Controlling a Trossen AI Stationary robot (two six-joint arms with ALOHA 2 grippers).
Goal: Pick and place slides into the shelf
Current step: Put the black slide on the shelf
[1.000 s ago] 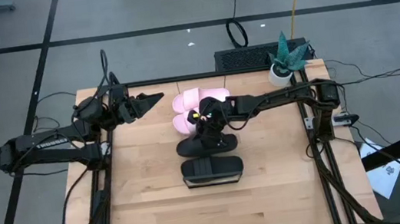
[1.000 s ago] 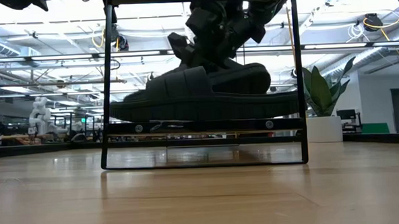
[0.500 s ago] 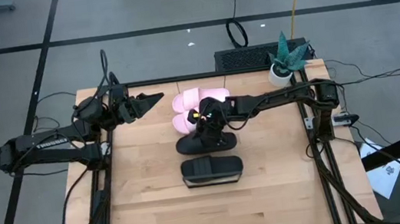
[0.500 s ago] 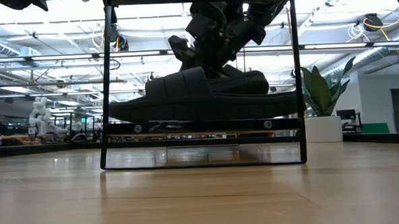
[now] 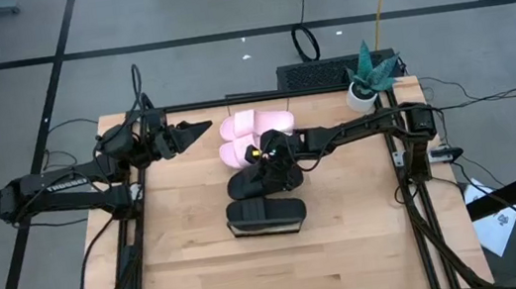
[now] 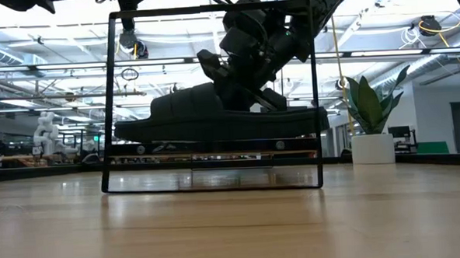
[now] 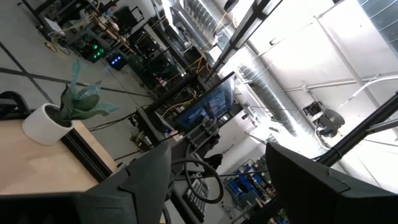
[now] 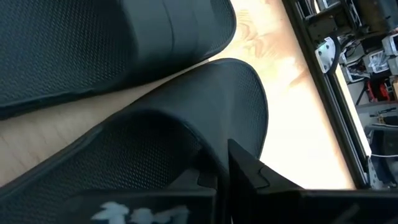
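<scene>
One black slide (image 5: 265, 210) lies sole-down on the small wooden shelf (image 5: 267, 229), whose black wire frame (image 6: 102, 103) stands on the tabletop. A second black slide (image 5: 265, 179) sits just behind it, between the shelf and the pink pair (image 5: 254, 125). My right gripper (image 5: 263, 157) reaches in from the table's right and is shut on that second black slide (image 8: 186, 112). The two pink slides rest on the table near its far edge. My left gripper (image 5: 204, 126) hangs open in the air left of the pink pair, with nothing between its fingers (image 7: 143, 180). My right gripper pinches the second black slide by the edge of its wide strap (image 8: 186, 146), with the fingers (image 8: 249, 171) close together. They come slanting down from the table's right. The textured footbed (image 8: 236, 99) stretches out ahead of the fingers. I cannot tell whether the sole rests on the table.
A potted plant (image 5: 366, 78) stands at the table's far right corner, and a black box (image 5: 319, 74) sits at the far edge. Dark rails run along both table sides. Bare wood (image 5: 275, 272) lies on the near side of the shelf.
The shelf with its black slide has slid toward the table's left and a little toward the far edge. My right gripper, with its black slide, has come down a little. My left arm has kept still.
</scene>
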